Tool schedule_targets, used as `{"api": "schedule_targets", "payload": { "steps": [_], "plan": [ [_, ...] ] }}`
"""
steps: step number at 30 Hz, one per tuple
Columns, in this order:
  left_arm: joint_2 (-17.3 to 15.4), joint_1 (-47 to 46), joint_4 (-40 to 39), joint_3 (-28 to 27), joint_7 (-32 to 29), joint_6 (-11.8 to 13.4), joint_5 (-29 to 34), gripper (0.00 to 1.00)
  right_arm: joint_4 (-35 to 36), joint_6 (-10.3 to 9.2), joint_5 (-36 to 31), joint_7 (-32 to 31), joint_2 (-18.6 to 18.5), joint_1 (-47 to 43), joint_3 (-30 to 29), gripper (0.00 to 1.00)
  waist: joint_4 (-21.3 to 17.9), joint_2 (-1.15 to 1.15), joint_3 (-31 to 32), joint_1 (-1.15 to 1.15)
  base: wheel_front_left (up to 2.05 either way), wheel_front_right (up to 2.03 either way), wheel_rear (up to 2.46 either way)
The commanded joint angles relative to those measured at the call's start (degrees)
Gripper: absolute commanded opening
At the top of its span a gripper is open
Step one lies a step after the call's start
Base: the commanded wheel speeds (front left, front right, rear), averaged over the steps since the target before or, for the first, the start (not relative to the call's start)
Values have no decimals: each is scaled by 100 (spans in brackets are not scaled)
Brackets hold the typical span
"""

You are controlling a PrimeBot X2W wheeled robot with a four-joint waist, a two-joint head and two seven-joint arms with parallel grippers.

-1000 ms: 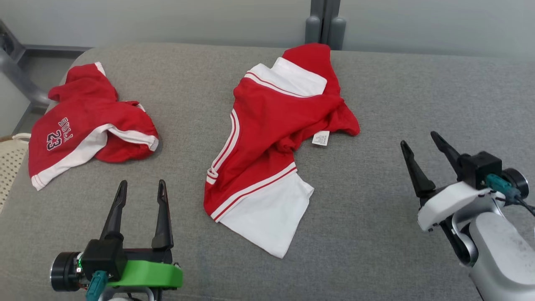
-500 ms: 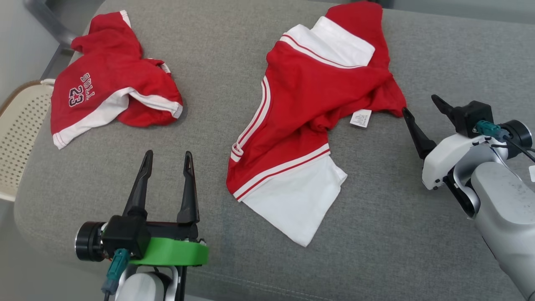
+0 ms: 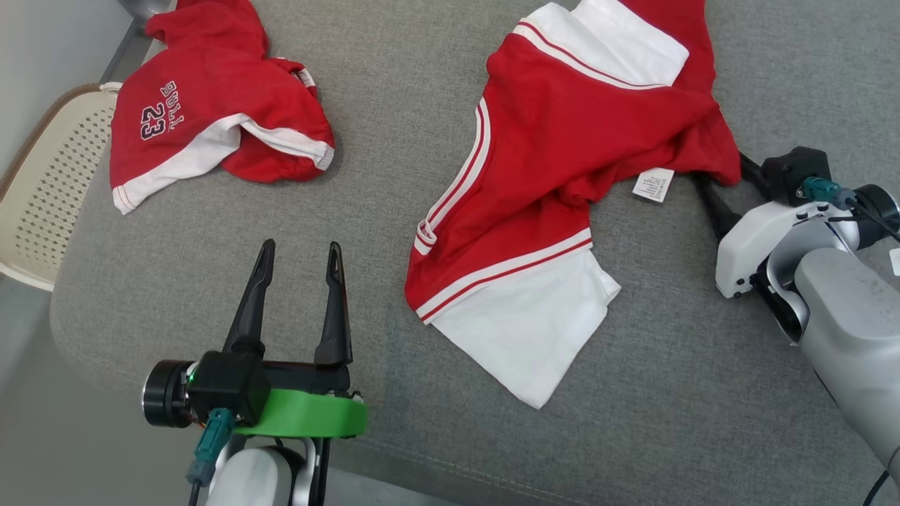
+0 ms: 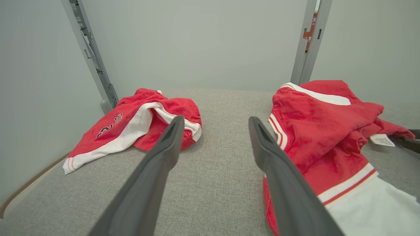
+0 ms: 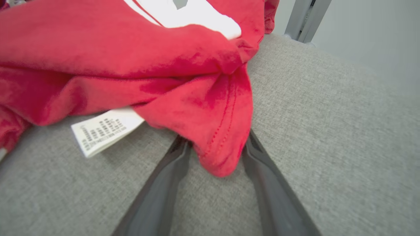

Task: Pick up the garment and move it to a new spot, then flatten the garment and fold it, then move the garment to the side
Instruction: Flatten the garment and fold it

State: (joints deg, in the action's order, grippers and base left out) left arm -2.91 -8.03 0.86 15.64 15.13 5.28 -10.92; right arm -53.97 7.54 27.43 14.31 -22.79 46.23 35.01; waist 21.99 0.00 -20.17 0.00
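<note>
The red-and-white garment (image 3: 541,211) lies crumpled in the middle of the grey padded desk (image 3: 668,393). Its white panel points toward the front edge and a white label (image 3: 654,186) sticks out on its right side.

The right tool (image 5: 215,144) is at the red corner next to that label. Its two fingers sit one on each side of the corner with a gap showing, so I'd call it open around the cloth and not pinching yet. The left tool (image 3: 299,246) is wide open and holds nothing. It hovers over bare desk near the front, between this garment and a second red one printed "23" (image 3: 211,119).

What could go wrong, as far as I can judge:
- That corner is a thin hemmed flap, so a shallow bite could slip off once the weight comes on.
- A one-point lift would probably leave the garment bunched when it lands, which means more flattening work.
- The fingertips are low on the soft desk cover and could snag it.

In the head view the cloth covers the right fingertips, so it's no use for judging the grip. The right wrist view shows the hem stitching sitting between the fingers.

The head view does give the whole layout, including a cream perforated basket (image 3: 42,204) off the left edge. The left wrist view, from low down, shows how lumpy the pile is.
</note>
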Motion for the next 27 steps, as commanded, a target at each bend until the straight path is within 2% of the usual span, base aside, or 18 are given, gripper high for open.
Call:
{"api": "schedule_targets", "payload": {
  "steps": [1,5,11,18,27],
  "plan": [
    [1,-107,7,1,2,40,-20,100,-109,-10,38,28,-8,32,38,0,4,0,-18,0,0,0,0],
    [1,-77,14,-48,2,78,-13,100,-112,-10,100,77,-61,63,9,0,-101,0,-2,0,0,0,0],
    [0,16,58,-148,2,74,33,100,590,-10,-48,91,-260,-374,-367,0,-403,0,188,0,0,0,0],
    [-3,182,176,-361,2,-16,94,100,1504,-10,-381,90,-444,-1325,-975,0,-868,0,601,0,0,0,0],
    [-4,392,295,-606,3,-159,151,100,2260,-10,-547,91,-576,-2673,-1881,0,-1369,0,995,0,0,0,0]
  ]
}}
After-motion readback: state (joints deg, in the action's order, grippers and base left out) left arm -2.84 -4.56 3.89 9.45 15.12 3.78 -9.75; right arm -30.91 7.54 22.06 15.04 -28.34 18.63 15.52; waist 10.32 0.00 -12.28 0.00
